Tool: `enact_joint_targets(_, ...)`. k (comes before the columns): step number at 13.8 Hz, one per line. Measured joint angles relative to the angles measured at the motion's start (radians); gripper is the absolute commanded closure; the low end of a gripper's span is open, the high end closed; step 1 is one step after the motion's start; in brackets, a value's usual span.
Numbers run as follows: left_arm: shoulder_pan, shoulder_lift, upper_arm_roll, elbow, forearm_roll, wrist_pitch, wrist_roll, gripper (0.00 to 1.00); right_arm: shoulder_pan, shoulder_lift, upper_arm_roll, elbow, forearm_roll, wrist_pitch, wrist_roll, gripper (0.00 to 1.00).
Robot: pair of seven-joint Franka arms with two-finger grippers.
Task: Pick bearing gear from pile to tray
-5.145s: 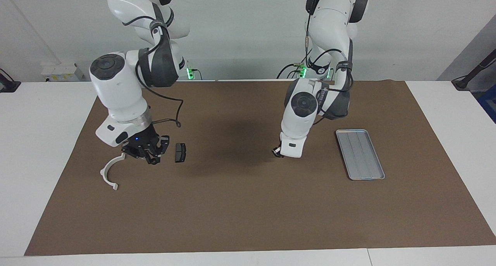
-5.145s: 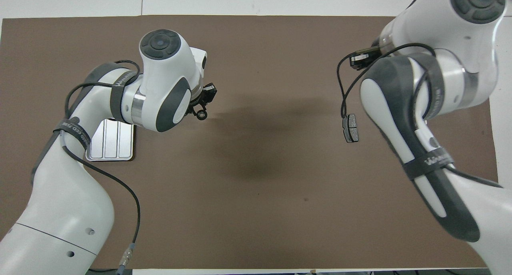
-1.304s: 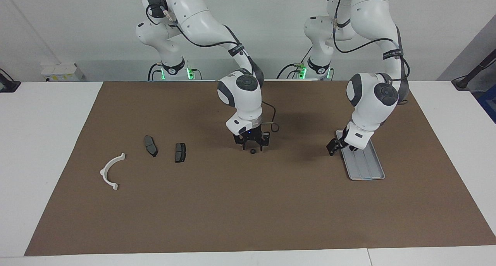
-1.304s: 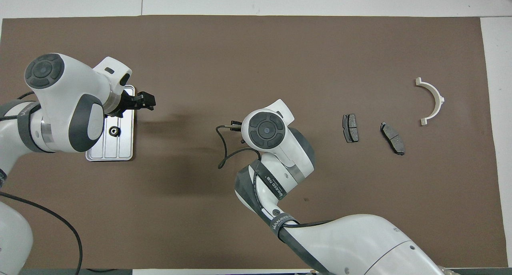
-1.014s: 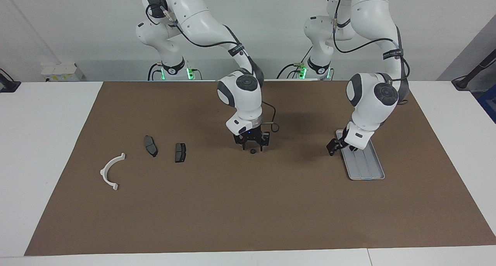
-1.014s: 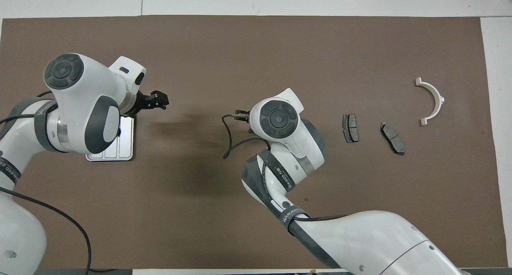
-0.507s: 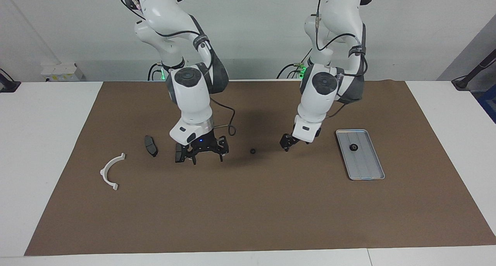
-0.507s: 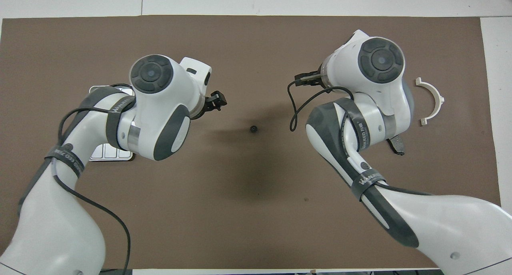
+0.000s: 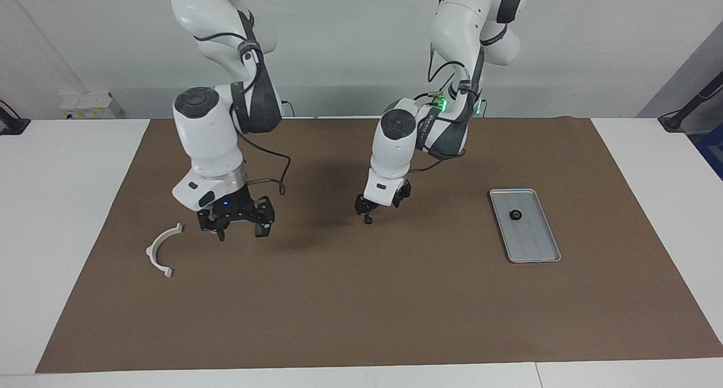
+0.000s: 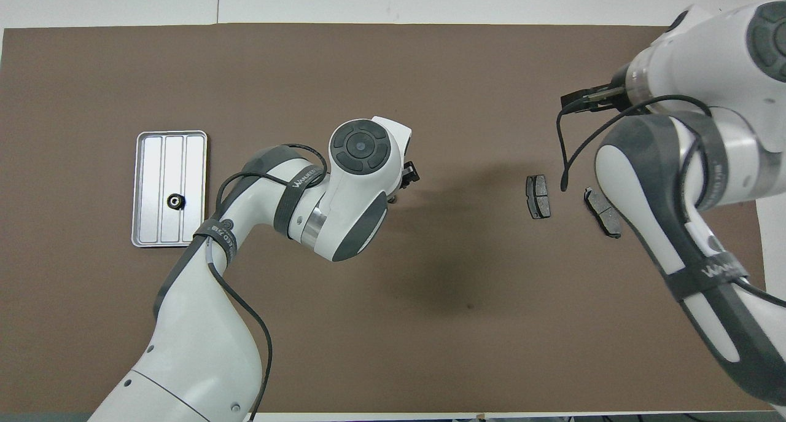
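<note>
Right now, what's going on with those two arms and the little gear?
Left gripper open, low over small black piece. Right gripper open beyond the brake pads. One gear on tray. Nothing blocking.

A: Any lettering out there?

B: One word only: "WANEED" printed on the dark strap (image 10: 302, 177) around the left arm, middle of the overhead view.

A: And lower right?

B: The right arm's strap (image 10: 712, 268) carries print too, unreadable.

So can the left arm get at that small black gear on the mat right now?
Probably yes. The left gripper hangs open right over the small black gear in mid-mat, with nothing between them. The right gripper is open beyond the brake pads, away from it.
</note>
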Motion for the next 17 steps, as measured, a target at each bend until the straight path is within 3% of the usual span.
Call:
enact_joint_targets(3,-0.007,0.085,0.002,0.095,0.0,-0.051,-0.017,0.01,-0.017,-0.09,-0.001,0.072,0.0,-0.213,-0.012,0.0)
enact_joint_targets(7,-0.007,0.106,0.003,0.108,0.0,-0.051,-0.023,0.11,-0.035,-0.165,0.0,0.11,0.0,-0.405,-0.012,0.0)
enact_joint_targets(12,-0.008,0.107,0.002,0.097,0.0,-0.049,-0.055,0.27,-0.053,-0.218,0.0,0.042,0.0,-0.44,-0.012,0.0)
enact_joint_targets(17,-0.01,0.107,0.002,0.092,0.0,-0.049,-0.08,0.32,-0.067,-0.236,-0.009,0.034,0.0,-0.44,-0.012,0.0)
